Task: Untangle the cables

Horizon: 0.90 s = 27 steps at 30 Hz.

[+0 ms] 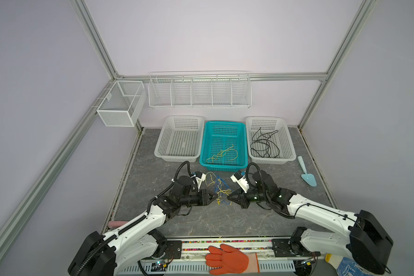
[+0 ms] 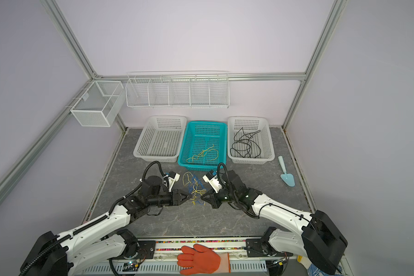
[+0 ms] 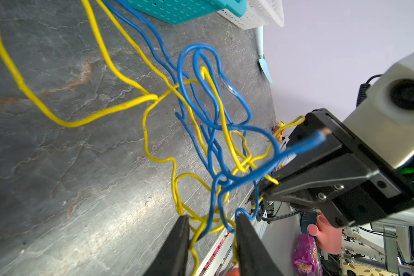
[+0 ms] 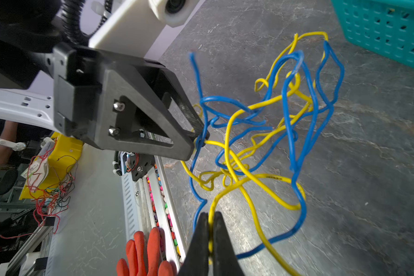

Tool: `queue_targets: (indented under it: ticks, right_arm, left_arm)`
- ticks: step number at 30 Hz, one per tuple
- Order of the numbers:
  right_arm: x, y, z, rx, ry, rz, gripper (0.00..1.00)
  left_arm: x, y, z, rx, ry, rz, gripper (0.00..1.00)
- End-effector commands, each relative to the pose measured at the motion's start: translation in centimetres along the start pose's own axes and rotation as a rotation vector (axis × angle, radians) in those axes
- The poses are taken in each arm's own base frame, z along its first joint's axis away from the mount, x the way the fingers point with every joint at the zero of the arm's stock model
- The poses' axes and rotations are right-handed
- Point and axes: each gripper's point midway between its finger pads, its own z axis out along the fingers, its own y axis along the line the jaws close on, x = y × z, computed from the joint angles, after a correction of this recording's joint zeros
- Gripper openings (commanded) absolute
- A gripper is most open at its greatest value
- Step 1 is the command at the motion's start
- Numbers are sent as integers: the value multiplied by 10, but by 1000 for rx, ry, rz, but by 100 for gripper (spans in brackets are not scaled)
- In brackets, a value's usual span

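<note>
Grey stone-look worktop (image 1: 153,186) under pale lilac walls, baskets lined up along the far edge. In a top view, at the centre: tangle (image 1: 221,190) of yellow and blue wires, hanging between the two arms rather than lying flat.

Left pincer (image 3: 212,216) at the tangle's 9 o'clock, narrow gap between its fingers, blue and yellow loops running through that gap, no firm pinch to be seen. Right pincer (image 4: 210,213) at 3 o'clock, clamped tight on a yellow wire (image 4: 273,177).

At 12 o'clock from the tangle, teal basket (image 1: 225,122) with a loose yellow strand (image 1: 222,154) inside. At 1 o'clock, white basket (image 1: 270,118) holding black wires (image 1: 264,145). At 11 o'clock, second white basket (image 1: 184,117).

Probably about midway: black sorted, yellow and blue not yet parted. Step in hand, by the look of it: taking a second hold for a pull-apart. Needed next, likely: a firm grip on blue alone, then a slow spread of the arms, watching for loops cinching into knots.
</note>
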Motion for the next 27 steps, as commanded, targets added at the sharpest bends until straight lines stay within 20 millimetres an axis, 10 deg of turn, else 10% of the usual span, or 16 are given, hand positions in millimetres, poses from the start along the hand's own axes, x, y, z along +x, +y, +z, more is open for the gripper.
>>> queue_targets:
  ticks: [1, 10, 18, 27]
  right_arm:
    - [0, -3, 6, 19, 3, -36, 9]
    - [2, -3, 8, 29, 9, -45, 20]
    - [-8, -17, -6, 111, -59, -27, 46]
    - [-16, 1, 2, 3, -59, -57, 46]
  left_arm:
    - [-3, -7, 3, 26, -5, 24, 26]
    - [-1, 2, 6, -17, 7, 30, 0]
    - [4, 6, 1, -55, 35, 53, 0]
    - [7, -13, 0, 28, 57, 63, 0]
